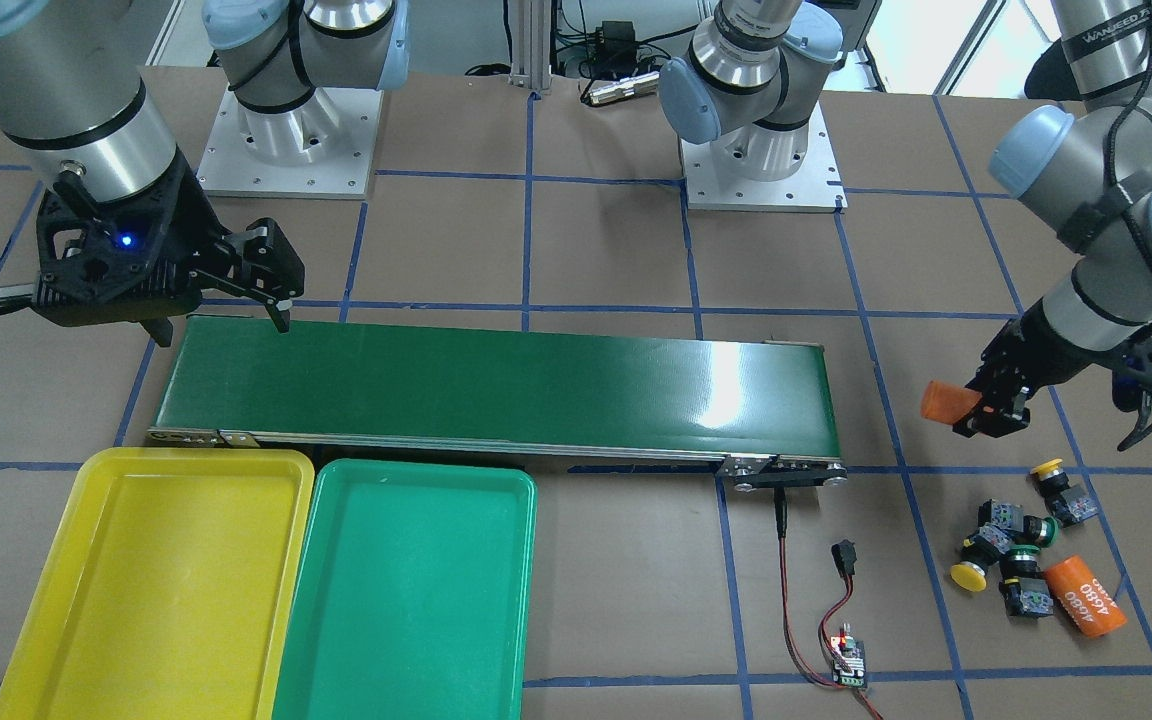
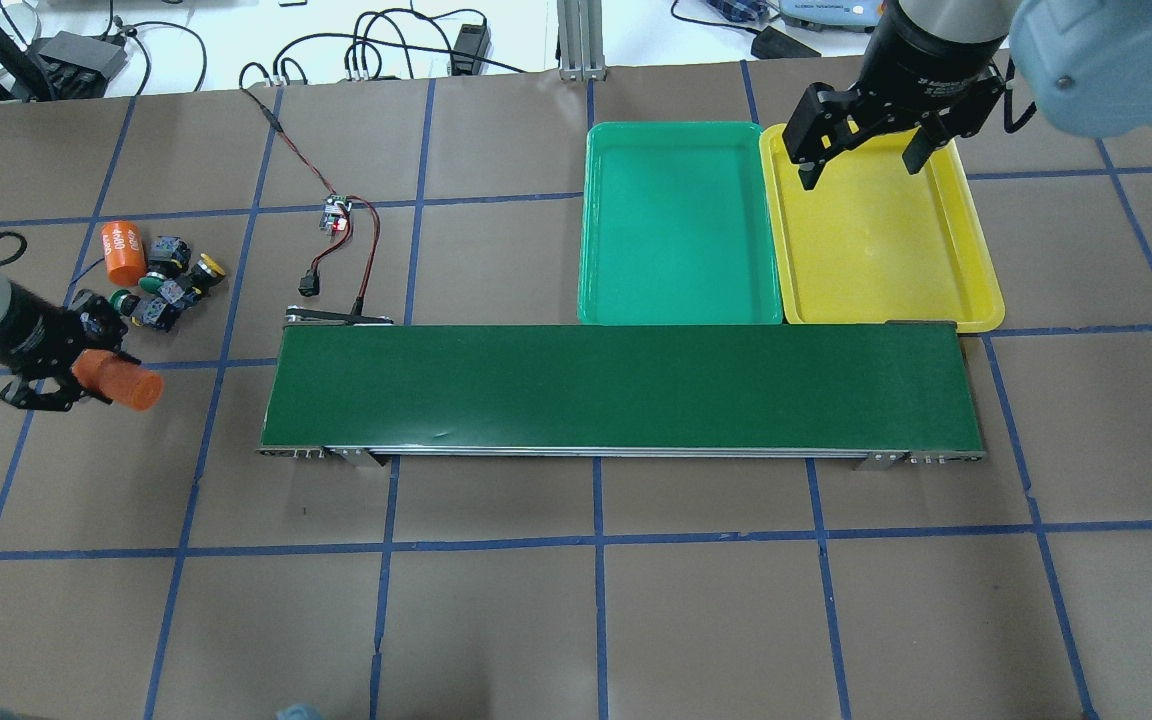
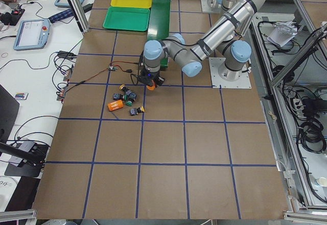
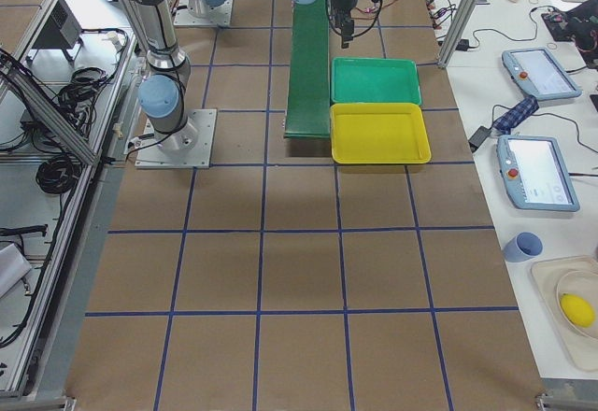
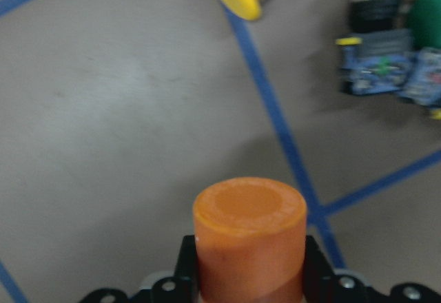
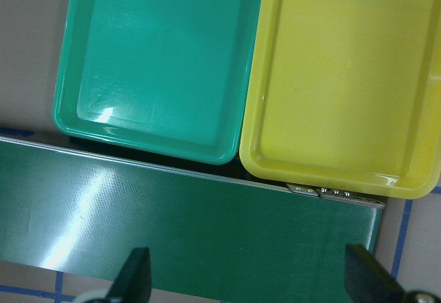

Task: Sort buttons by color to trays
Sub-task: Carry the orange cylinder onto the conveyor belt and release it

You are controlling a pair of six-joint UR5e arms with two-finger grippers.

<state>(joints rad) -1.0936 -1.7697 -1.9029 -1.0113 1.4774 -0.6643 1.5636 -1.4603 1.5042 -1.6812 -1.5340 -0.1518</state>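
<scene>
**Status.** No step of the sort is complete. The yellow tray (image 1: pixel 186 455) and green tray (image 1: pixel 426 468) hold no buttons. Both trays lie side by side, touching the belt's (image 1: pixel 496 385) long edge on the side away from the robot. They sit toward the belt's right end, with the yellow tray the nearer to that end.

**Task items.** All four buttons (image 1: pixel 998 516) lie on the table in a loose cluster beyond the belt's left end, well apart from it and on the same side as the trays. Two have yellow caps and two have green caps. A cylinder marked "4680" (image 1: pixel 1086 597) lies against the cluster, on the side far from the belt. No button is on the belt.

**Grippers.**
- The left gripper (image 1: pixel 988 408) is off the belt's left end, between the belt and the cluster. It is clamped on a second orange cylinder (image 1: pixel 948 402), not on a button.
- The right gripper (image 2: pixel 861 158) hangs over the belt's right end with its fingers spread wide, holding nothing.

**Remaining work (judgement).**
1. Dispose of the held cylinder, since it is not a sort item.
2. Move all four buttons toward the trays, probably along the belt.
3. Place the yellow-capped buttons in the yellow tray and the green-capped in the green.
</scene>
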